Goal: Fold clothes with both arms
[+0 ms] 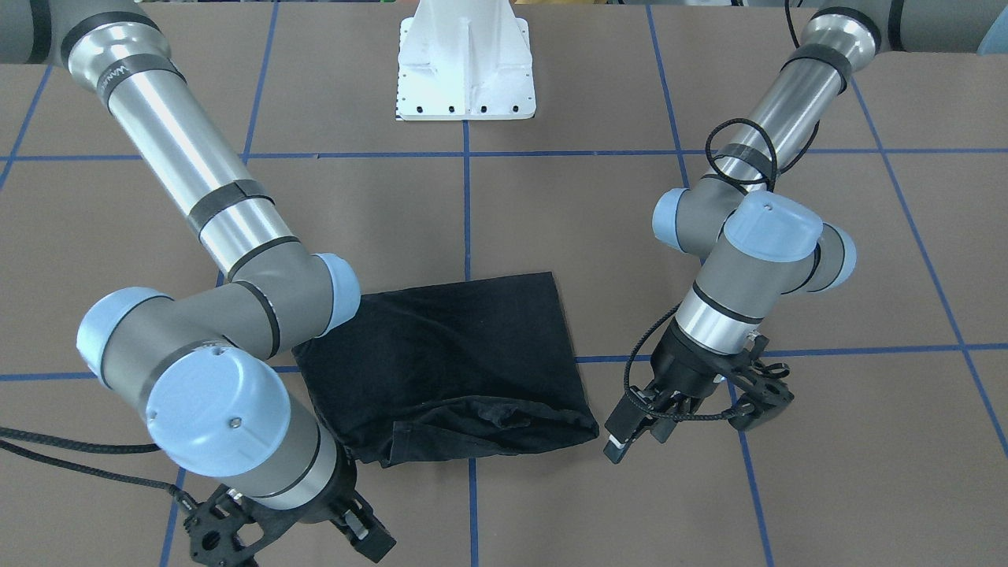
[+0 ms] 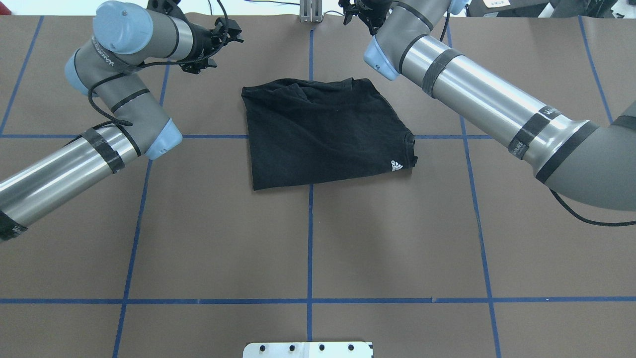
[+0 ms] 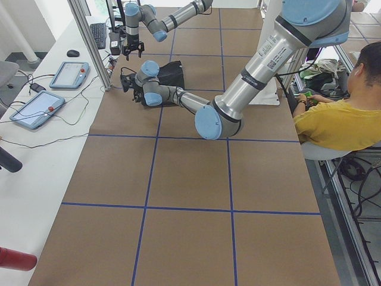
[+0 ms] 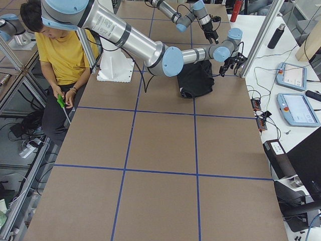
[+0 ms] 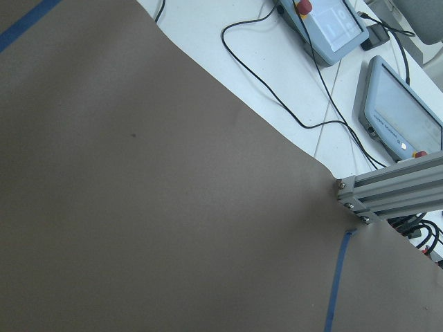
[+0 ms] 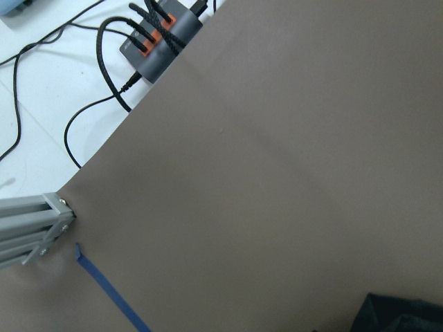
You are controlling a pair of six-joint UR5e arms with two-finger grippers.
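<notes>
Black T-shirt (image 2: 318, 134) lies folded, longer side-to-side, collar toward the robot's right.

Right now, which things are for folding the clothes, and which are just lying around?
For the job:
- folded black fabric T-shirt
- black two-finger left end effector
- black two-finger right end effector

Just lying about:
- white metal pedestal base
- grey touchscreen tablet
- black keyboard
- red bottle

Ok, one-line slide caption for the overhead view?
Folded black T-shirt on the table between the left claw and right claw, neither touching it.
</notes>
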